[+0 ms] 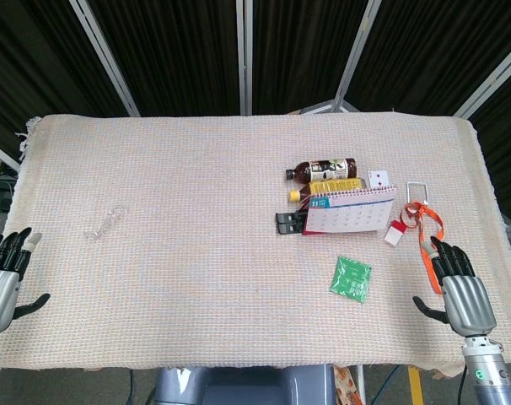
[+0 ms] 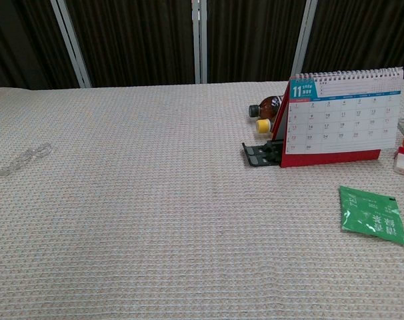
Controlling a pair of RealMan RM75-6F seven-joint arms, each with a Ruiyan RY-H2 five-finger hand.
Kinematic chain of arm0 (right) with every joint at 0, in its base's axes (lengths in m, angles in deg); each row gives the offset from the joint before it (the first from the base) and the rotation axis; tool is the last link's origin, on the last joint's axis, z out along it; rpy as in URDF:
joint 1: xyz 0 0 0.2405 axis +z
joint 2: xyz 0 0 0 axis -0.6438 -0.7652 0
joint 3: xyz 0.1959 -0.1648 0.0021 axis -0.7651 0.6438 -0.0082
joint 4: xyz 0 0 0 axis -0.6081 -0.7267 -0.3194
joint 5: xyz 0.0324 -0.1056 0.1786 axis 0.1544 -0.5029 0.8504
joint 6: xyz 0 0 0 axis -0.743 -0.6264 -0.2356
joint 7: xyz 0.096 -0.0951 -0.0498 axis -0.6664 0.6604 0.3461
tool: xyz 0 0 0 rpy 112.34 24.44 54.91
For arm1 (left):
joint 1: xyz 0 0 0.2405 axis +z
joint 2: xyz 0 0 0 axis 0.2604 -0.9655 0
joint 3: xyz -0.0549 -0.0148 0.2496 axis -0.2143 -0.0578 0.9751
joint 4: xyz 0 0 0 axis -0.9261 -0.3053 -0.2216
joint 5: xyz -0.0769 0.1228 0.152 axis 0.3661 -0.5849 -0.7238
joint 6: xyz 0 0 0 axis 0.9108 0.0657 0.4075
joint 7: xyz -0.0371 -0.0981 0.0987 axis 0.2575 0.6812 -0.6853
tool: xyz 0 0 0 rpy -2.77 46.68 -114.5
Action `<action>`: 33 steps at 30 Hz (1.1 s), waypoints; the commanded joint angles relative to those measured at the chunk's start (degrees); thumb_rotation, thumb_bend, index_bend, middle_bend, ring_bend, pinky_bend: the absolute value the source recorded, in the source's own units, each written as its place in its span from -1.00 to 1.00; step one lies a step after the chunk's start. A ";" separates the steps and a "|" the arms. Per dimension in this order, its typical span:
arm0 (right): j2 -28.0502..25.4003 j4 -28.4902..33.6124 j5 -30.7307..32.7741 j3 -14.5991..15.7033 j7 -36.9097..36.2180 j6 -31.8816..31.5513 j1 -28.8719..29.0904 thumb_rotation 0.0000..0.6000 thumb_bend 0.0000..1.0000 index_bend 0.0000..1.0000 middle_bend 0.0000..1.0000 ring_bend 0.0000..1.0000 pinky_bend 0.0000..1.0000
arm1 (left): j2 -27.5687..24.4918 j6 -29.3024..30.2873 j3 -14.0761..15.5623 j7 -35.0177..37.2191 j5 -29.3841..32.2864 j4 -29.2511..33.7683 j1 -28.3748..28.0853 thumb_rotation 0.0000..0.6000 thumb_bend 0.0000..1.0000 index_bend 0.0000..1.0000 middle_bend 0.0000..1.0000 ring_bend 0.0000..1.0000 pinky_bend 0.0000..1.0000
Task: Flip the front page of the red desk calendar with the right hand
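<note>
The red desk calendar [image 1: 350, 212] stands upright right of the table's middle, its white front page facing me; in the chest view the calendar [image 2: 339, 120] shows a November grid and a spiral binding along the top. My right hand [image 1: 459, 287] is held up over the front right edge, fingers apart and empty, well to the right of and nearer than the calendar. At the front left edge my left hand [image 1: 4, 274] is also empty with its fingers spread. Neither hand shows in the chest view.
Two bottles lie behind the calendar, a dark one [image 1: 323, 170] and a yellow-capped one [image 1: 327, 186]. A black clip-like object [image 1: 287, 223] sits at its left. A green packet [image 1: 351, 278], an orange lanyard [image 1: 424, 226] with a white tag, and a clear plastic piece [image 1: 109, 223] lie about.
</note>
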 commanded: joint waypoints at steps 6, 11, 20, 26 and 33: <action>0.22 0.25 1.82 -0.86 -1.77 1.80 0.74 1.00 -0.70 -1.00 -1.00 -1.00 -1.00 | 0.06 -0.07 -0.05 0.02 -0.02 -0.12 -0.07 1.00 -1.00 -1.00 -1.00 -1.00 -1.00; 1.72 1.68 9.10 -4.97 -6.89 6.24 2.96 1.00 -0.67 -0.94 -0.19 -0.16 -0.24 | 0.10 0.16 -0.23 0.24 0.05 -0.29 -0.05 1.00 -1.00 -1.00 -1.00 -1.00 -1.00; 1.70 2.38 24.47 -10.80 -12.32 20.14 8.89 1.00 -0.52 -0.86 0.27 0.34 0.12 | 0.21 0.08 -0.36 0.38 0.36 -0.67 -0.05 1.00 -1.00 -1.00 -1.00 -1.00 -1.00; 3.19 0.27 31.61 -12.92 -14.34 26.72 11.83 1.00 -0.50 -0.85 0.27 0.35 0.12 | 0.22 0.48 -0.23 -0.05 0.20 -0.45 0.20 1.00 -1.00 -1.00 -1.00 -1.00 -1.00; 5.64 -5.24 37.46 -14.24 -14.93 31.42 14.56 1.00 -0.47 -0.84 0.27 0.35 0.12 | 0.12 0.68 -0.33 0.24 0.39 -0.51 0.35 1.00 -1.00 -1.00 -1.00 -1.00 -1.00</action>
